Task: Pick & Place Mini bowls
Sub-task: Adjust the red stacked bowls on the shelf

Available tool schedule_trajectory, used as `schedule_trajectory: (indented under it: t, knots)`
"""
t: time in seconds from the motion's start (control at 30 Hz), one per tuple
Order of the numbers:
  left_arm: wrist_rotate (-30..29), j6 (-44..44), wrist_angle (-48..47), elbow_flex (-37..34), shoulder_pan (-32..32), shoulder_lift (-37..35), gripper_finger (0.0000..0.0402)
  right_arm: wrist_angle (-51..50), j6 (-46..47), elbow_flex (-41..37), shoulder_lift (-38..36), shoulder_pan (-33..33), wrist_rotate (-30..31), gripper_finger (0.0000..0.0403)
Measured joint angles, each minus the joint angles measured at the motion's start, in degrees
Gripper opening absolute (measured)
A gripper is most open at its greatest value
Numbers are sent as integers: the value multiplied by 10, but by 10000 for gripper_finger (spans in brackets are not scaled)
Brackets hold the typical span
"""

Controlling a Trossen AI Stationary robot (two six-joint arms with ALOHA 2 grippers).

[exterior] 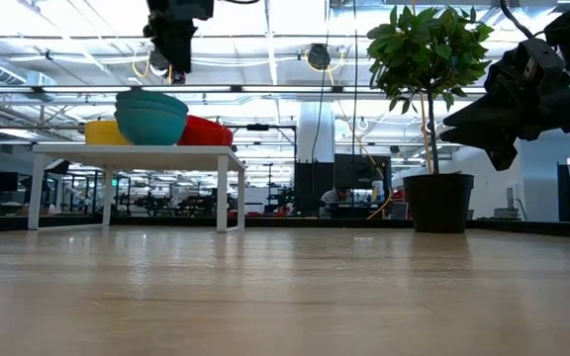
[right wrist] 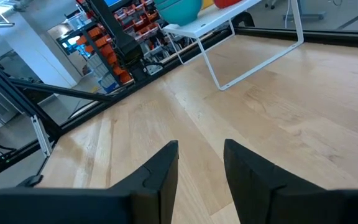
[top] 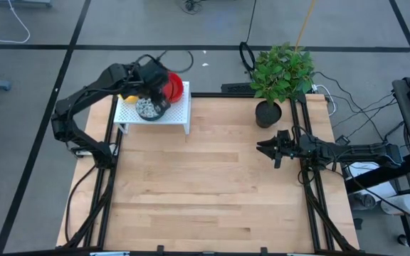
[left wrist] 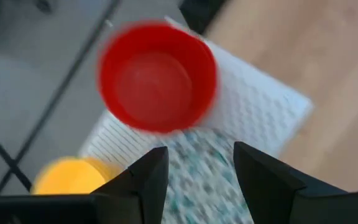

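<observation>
Now | left gripper point(left wrist: 194, 171) spread, above speckled bowl point(top: 147, 108) on rack point(top: 180, 117) | right gripper point(top: 267, 148) part shut, far, idle

White perforated rack point(top: 176, 114) and potted plant point(top: 280, 75) on wooden table point(top: 212, 192).

Red bowls: one point(top: 174, 87)
Yellow bowls: one point(top: 127, 93) (mostly hidden under the left arm)
Speckled bowls: one pile point(top: 148, 108), perhaps two or three nested; the low view shows teal rims stacked
White racks: one point(top: 179, 114)
Potted plants: one point(top: 282, 72)
Robot arms: two
Tables: one point(top: 212, 185)
</observation>
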Motion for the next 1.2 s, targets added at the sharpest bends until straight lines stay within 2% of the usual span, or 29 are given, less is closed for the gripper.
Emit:
schedule_trajectory:
  t: [0.17, 0.3, 0.63, 0.87, 1.03, 1.2]
  knots:
    - [-14, 15, 114, 0, 32, 15, 186, 0, 1, 0, 0, 0, 0, 116]
    - [-14, 5, 168, 0, 65, 34, 186, 0, 5, 0, 0, 0, 0, 116]
    - [-14, -119, 175, -1, 138, 114, 186, 0, 34, 0, 0, 0, -2, 116]
    - [-10, -118, 179, -1, 141, 147, 186, 0, 64, 0, 0, 0, -2, 116]
    - [54, -116, 179, -1, 144, 152, 186, 0, 65, 0, 0, 0, -2, 116]
    - [52, -102, 180, -1, 146, 132, 186, 0, 64, 0, 0, 0, -2, 116]
